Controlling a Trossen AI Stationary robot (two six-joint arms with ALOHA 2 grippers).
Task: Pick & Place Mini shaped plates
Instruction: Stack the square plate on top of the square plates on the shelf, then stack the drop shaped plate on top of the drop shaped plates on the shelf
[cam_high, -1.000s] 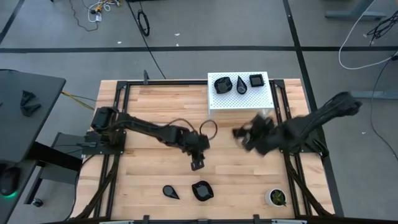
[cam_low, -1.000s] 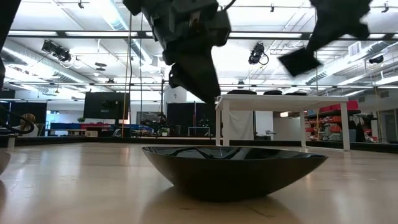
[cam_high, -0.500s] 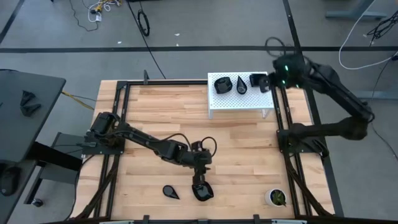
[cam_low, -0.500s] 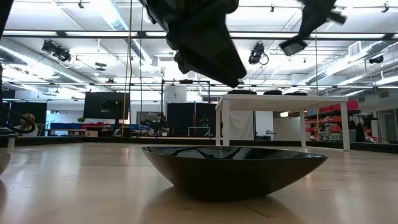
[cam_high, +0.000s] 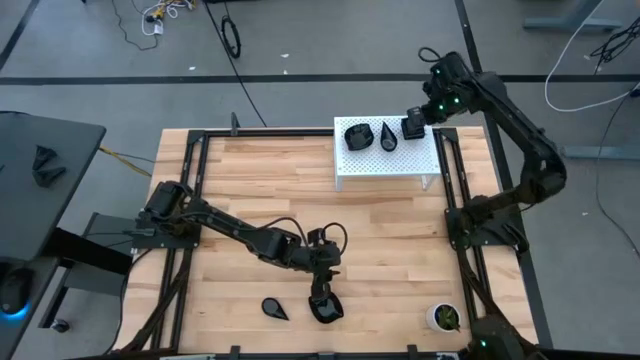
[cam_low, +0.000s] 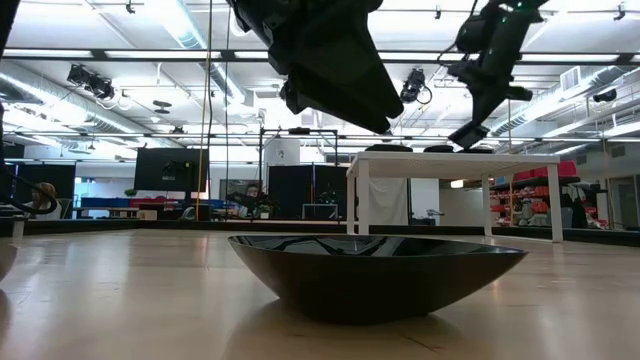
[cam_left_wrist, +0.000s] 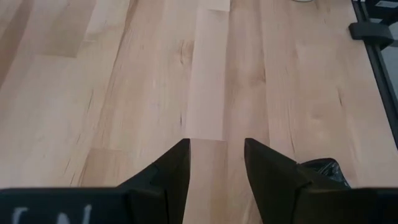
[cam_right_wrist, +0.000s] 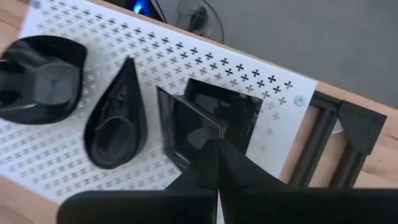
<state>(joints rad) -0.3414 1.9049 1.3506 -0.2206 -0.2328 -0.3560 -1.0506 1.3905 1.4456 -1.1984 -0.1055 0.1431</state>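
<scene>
The middle of the wooden table (cam_high: 260, 175) is left bare, and wide passage is offered there. The far right part is taken up by a white perforated stand (cam_high: 385, 165), whose top is crowded by a rounded plate (cam_high: 357, 136), a teardrop plate (cam_high: 388, 136) and square plates (cam_high: 412, 129), over which the right gripper (cam_high: 418, 115) is held, fingers together. Near the front edge, passage is obstructed by a teardrop plate (cam_high: 273, 308), a rounded plate (cam_high: 324, 307) beneath the left gripper (cam_high: 320, 291), and a white cup (cam_high: 444, 317).
</scene>
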